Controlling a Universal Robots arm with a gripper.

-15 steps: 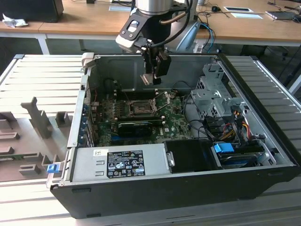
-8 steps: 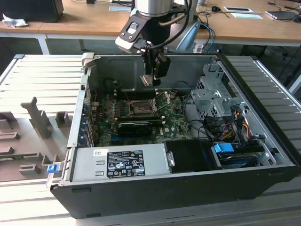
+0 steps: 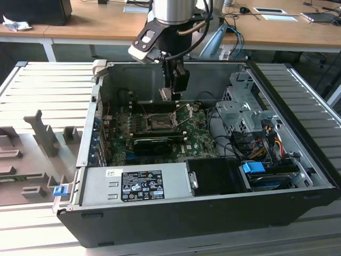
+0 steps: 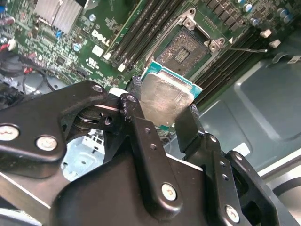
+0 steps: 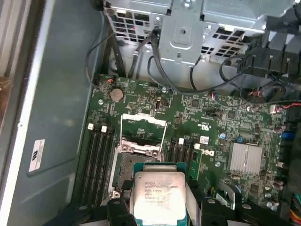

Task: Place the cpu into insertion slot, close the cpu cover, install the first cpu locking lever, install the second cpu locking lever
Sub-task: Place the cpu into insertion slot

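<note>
My gripper (image 3: 168, 95) hangs inside the open computer case, shut on the cpu (image 3: 165, 94), a little above the green board. In both wrist views the black fingers (image 4: 188, 122) clamp two opposite edges of the cpu (image 4: 164, 99), whose pale metal top (image 5: 160, 197) faces the first wrist camera. The insertion slot (image 4: 184, 47) lies uncovered on the board beneath and slightly ahead of the chip; in the first wrist view the cpu hides part of the insertion slot (image 5: 124, 167). The cpu cover (image 5: 141, 119) stands swung up and open. A thin locking lever (image 4: 247, 48) sticks out beside the socket.
Black memory slots (image 5: 96, 160) flank the socket on both sides. A thin green module (image 3: 154, 143) lies in front of it, with the power supply (image 3: 136, 184) nearer still. A metal drive cage (image 3: 242, 106) and cables fill the exterior view's right. A finned heatsink (image 5: 244, 157) sits on the board.
</note>
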